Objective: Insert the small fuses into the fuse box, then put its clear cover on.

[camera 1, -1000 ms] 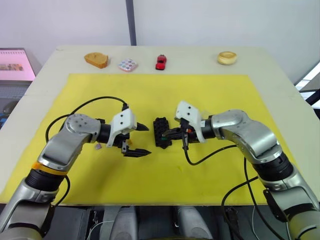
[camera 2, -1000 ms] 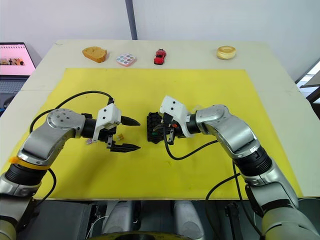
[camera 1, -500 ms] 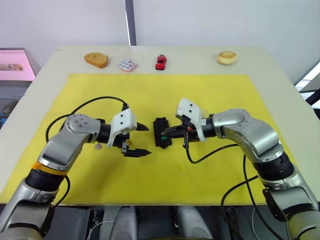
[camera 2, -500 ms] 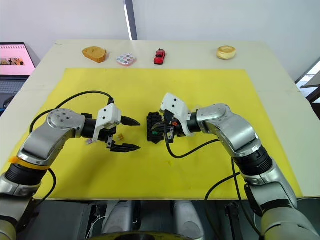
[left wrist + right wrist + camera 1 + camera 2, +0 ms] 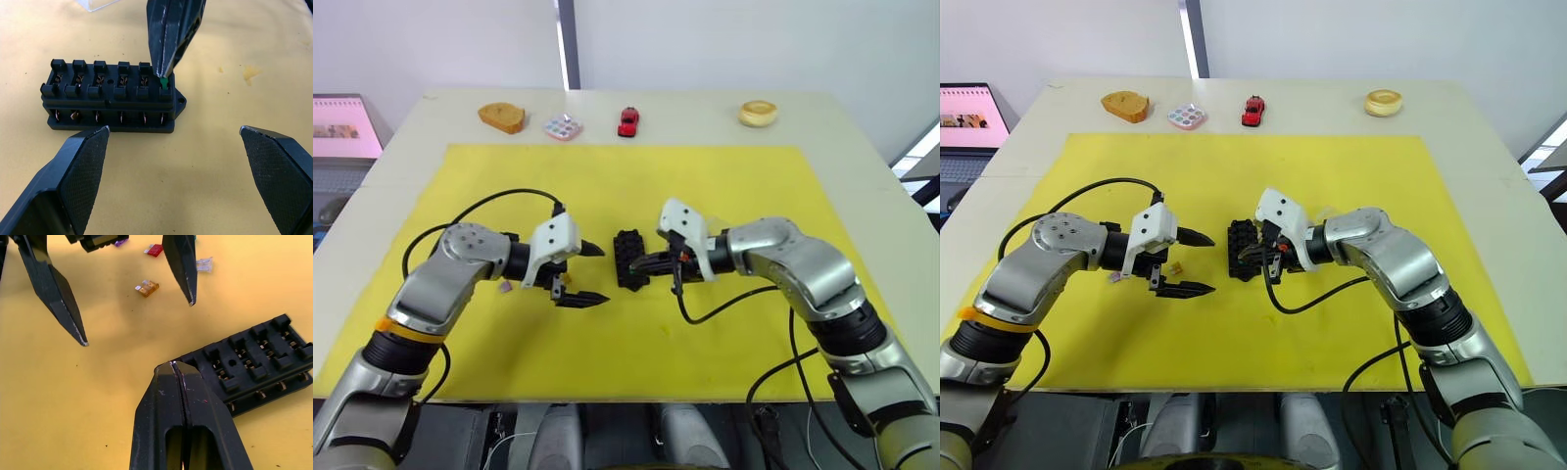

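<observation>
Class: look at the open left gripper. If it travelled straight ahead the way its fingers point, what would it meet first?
Most likely the fuse box: it lies straight ahead of the left gripper, between its spread fingers. The right gripper, pinching a green fuse, sits at the box's far end.

Right tool [image 5: 171,366] pressed closed at fuse box [image 5: 254,364] end, left tool [image 5: 137,320] spread wide, amber fuse [image 5: 147,288] beyond
</observation>
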### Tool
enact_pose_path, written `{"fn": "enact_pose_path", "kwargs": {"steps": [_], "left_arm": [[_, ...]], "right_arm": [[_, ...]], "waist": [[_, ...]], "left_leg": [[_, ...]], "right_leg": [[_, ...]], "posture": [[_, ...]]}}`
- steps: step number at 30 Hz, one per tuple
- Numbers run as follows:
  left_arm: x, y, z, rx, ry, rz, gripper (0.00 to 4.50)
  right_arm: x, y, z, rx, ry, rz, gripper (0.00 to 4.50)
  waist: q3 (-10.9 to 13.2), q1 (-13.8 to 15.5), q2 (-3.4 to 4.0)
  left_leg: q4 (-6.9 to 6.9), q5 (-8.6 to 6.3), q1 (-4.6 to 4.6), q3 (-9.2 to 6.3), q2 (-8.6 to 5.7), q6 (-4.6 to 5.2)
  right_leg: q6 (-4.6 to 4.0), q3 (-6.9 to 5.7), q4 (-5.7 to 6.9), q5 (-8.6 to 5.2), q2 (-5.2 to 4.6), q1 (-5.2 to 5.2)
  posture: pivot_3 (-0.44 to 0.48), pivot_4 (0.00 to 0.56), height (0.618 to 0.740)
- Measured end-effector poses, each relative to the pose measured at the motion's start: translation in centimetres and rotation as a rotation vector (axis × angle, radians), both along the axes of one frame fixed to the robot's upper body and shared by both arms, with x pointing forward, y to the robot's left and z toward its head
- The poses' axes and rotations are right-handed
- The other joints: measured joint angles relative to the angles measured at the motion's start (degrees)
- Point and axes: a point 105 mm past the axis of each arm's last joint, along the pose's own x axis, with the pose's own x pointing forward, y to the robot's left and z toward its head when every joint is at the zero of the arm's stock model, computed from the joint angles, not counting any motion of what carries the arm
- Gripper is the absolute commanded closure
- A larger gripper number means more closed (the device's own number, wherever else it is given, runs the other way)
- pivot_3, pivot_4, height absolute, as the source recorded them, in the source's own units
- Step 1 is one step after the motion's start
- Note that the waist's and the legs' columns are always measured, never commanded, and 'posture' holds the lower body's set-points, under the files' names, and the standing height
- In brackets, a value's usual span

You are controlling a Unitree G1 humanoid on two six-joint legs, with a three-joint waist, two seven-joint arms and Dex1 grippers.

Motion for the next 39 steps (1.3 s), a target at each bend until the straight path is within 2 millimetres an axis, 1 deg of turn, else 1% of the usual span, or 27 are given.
{"fn": "enact_pose_path", "kwargs": {"steps": [11,18,23,31,39], "left_arm": [[0.0,0.0,0.0,0.0,-0.002,0.001,0.0],[0.0,0.0,0.0,0.0,-0.002,0.0,0.0],[0.0,0.0,0.0,0.0,-0.002,0.001,0.0],[0.0,0.0,0.0,0.001,-0.004,0.002,0.0],[0.1,0.0,0.0,0.005,-0.011,0.003,0.0]], "right_arm": [[0.0,0.2,-0.3,-0.019,-0.036,0.015,4.49],[-0.5,0.3,-1.2,-0.042,-0.049,0.052,4.49],[-0.5,0.3,-1.4,-0.059,-0.071,0.072,4.49],[0.0,-0.1,-0.9,-0.042,-0.074,0.047,4.49],[0.1,-0.6,0.0,0.001,-0.018,0.009,4.49]], "waist": [[0.0,0.0,0.0],[0.0,0.0,0.0],[0.0,0.0,-0.01],[0.0,0.0,-0.01],[0.0,0.0,-0.01]], "left_leg": [[0.0,0.0,0.0,0.0,0.0,0.0],[0.0,0.0,0.03,0.0,0.0,0.0],[0.0,0.0,0.08,0.0,0.0,0.0],[0.0,0.0,0.08,0.0,0.0,0.0],[0.0,0.0,0.06,0.0,0.0,0.0]], "right_leg": [[0.0,0.0,0.0,0.0,0.0,0.0],[0.0,0.0,0.0,0.0,0.0,0.03],[0.0,0.0,0.0,0.0,0.0,0.07],[0.0,0.0,0.0,0.0,0.0,0.08],[0.0,0.0,0.0,0.0,0.0,0.07]], "posture": [[0.0,0.15,0.74],[0.0,0.15,0.74],[0.0,0.15,0.74],[0.0,0.15,0.74],[0.0,0.15,0.74]]}}
